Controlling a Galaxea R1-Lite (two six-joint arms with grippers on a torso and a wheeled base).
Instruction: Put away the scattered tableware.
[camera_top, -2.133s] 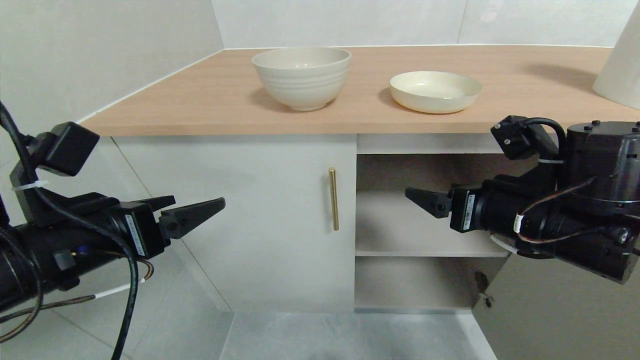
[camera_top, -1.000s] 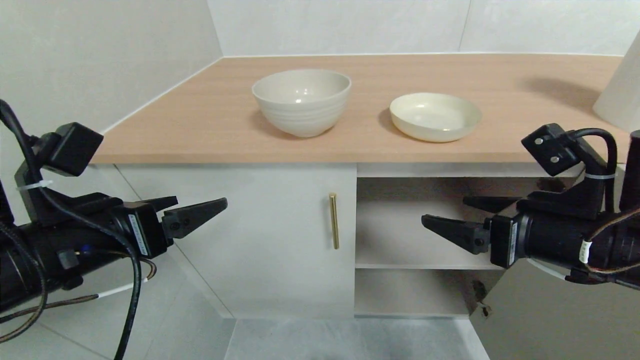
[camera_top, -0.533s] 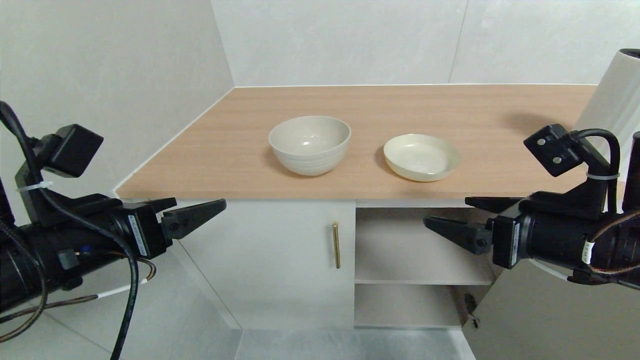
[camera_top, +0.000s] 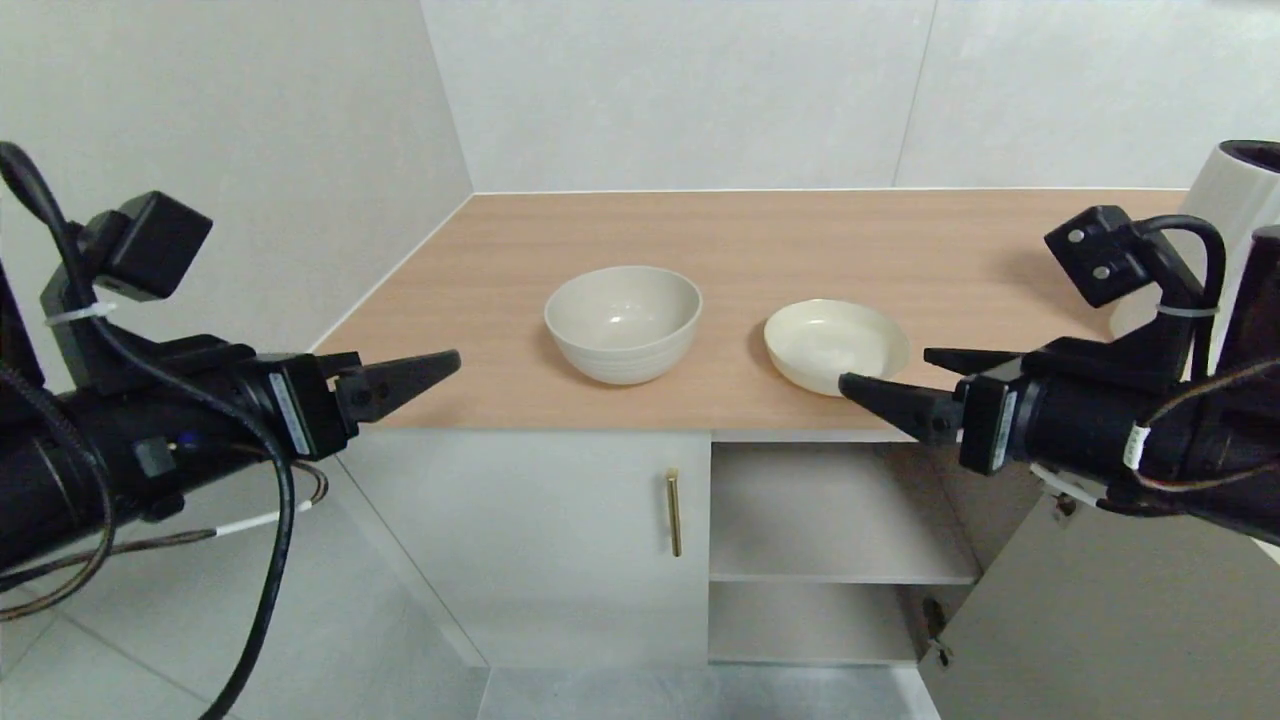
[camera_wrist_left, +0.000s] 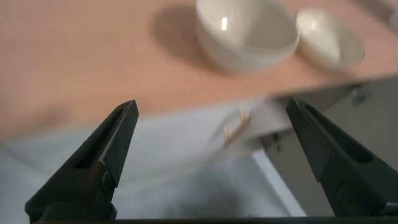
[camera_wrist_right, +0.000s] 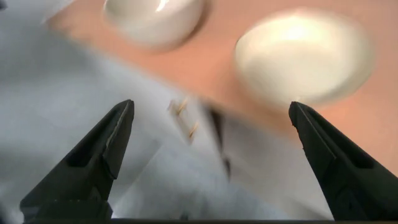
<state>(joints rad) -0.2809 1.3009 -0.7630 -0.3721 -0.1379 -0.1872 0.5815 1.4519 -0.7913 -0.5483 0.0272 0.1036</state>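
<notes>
Left end effector (camera_top: 405, 365) and right end effector (camera_top: 888, 368) held wide open, nothing gripped, before counter (camera_top: 760, 240) front edge. Bowl (camera_top: 621, 322), shallow dish (camera_top: 836, 345) set near that edge, untouched. Cabinet (camera_top: 830, 520) open below; stowing judged not begun.

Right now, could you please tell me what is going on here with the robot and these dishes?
The robot is tidying tableware, but nothing is picked up yet. A deep bowl and a shallow dish sit side by side, not touching, on the wooden counter. The left gripper and right gripper hover open and empty near the counter's front edge, the right one on the dish's side. Below, the cabinet has its right side open, showing a shelf.
</notes>
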